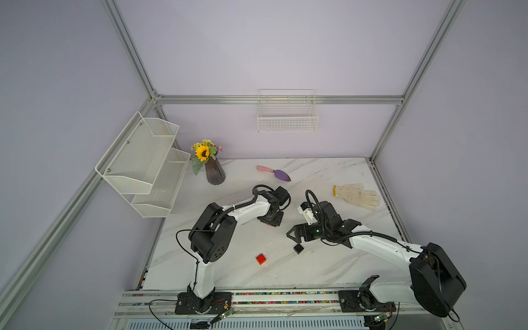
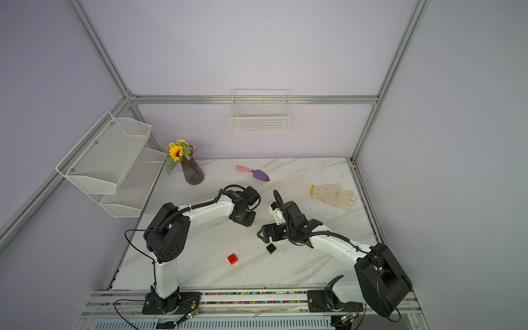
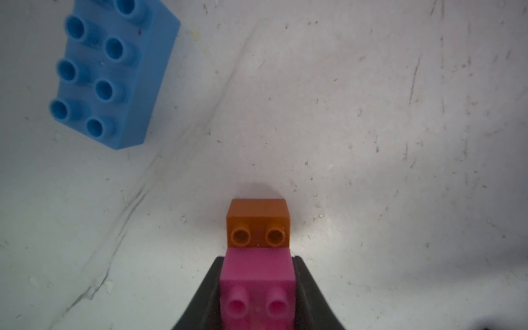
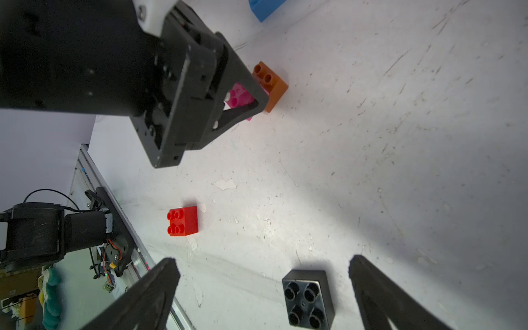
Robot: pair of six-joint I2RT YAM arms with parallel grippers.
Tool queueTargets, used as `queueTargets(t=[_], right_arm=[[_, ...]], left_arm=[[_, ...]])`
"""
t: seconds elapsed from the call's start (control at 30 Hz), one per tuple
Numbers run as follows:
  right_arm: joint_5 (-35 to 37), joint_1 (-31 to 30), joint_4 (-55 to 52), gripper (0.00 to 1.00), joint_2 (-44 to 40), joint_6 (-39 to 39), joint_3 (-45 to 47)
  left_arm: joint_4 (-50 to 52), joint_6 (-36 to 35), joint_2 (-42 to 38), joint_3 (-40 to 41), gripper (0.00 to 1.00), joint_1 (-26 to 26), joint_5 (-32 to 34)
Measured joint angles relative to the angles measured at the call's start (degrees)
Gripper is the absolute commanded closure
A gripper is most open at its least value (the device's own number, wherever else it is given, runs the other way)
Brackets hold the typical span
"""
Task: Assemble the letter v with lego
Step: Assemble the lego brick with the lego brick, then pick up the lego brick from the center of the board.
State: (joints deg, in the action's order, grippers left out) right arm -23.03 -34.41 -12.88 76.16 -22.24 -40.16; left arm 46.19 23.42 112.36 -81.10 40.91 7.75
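At the far left of the marble table [image 1: 328, 274], a vase of flowers [image 1: 215, 173] stood by the back wall. Right of it, in the near half, we saw the red brick [image 1: 261, 259] sitting alone, studs up. Farther back, the left gripper [image 3: 257, 265] pinched the pink brick [image 3: 257, 275], with its dark fingers [image 3: 205, 285] pressed against the brick's two sides. That brick overlapped the orange-brown brick [image 3: 258, 225], which rested on the table with two studs showing. We could not tell whether the pair was pressed home. The light-blue brick [image 3: 111, 74] lay flat and studs up, apart from them, and neither top view showed it. A pink-handled trowel [image 1: 274, 173] lay toward the far edge, mid-table. Right of the red brick and slightly farther back, the black brick [image 1: 298, 248] lay studs up, just beside the right gripper [image 4: 263, 261]. Its jaws stood spread wide and held nothing. The wrist view put the brick between them, touching neither. At the far right we saw a knitted glove [image 1: 358, 195] lying flat.
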Motion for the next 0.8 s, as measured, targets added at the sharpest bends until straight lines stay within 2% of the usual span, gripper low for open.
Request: queueTargets(t=[0.23, 0.43, 0.8], right_arm=[[-0.46, 0.0, 1.03, 0.03, 0.0, -1.03, 1.01], [-0.7, 0.0, 1.33, 0.03, 0.02, -1.22, 1.51], [-0.7, 0.0, 1.36, 0.03, 0.02, -1.22, 1.51]], left_arm=[[0.74, 0.09, 0.24, 1.11, 0.47, 0.15, -0.5], [-0.26, 0.22, 0.04, 1.53, 0.47, 0.15, -0.42], [-14.88, 1.66, -7.23, 15.96, 0.46, 0.68, 2.16]])
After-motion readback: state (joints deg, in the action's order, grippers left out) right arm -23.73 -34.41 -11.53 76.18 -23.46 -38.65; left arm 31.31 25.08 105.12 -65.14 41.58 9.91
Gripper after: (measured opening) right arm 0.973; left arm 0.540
